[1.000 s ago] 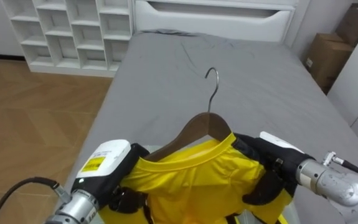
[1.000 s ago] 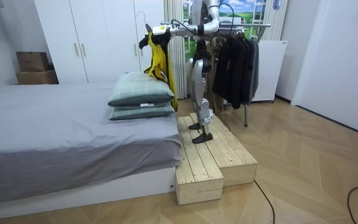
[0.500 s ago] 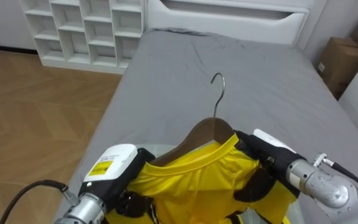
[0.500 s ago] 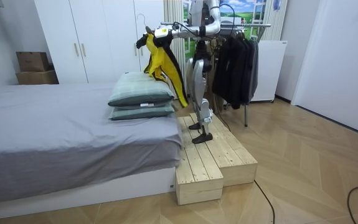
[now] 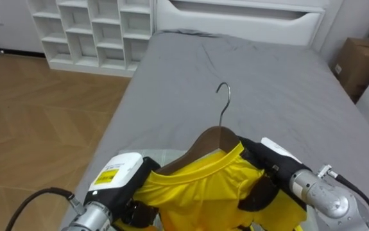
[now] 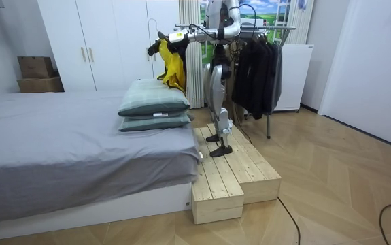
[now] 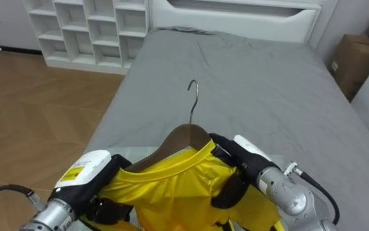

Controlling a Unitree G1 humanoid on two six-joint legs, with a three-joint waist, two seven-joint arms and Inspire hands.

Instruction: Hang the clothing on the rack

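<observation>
Shirt on hanger, gripped at the left shoulder

The yellow shirt (image 5: 200,189) sits on a wooden hanger (image 5: 211,136), whose metal hook stands upright above the grey bed (image 5: 267,83). The left hand (image 5: 135,210) clasps the shirt's left shoulder, dark fingers curled into the cloth. The right hand (image 5: 266,174) is open at the right shoulder, not gripping the yellow fabric. The collar lies between them. In the room view the robot stands on a wooden platform (image 6: 232,173) beside the bed, with a clothes rack (image 6: 260,61) behind it.

A grey-sheeted bed (image 6: 59,156) carries two stacked pillows (image 6: 154,107) at the end nearest the robot. A stepped wooden platform (image 6: 239,173) sits on the floor (image 6: 331,177) beside it.
</observation>
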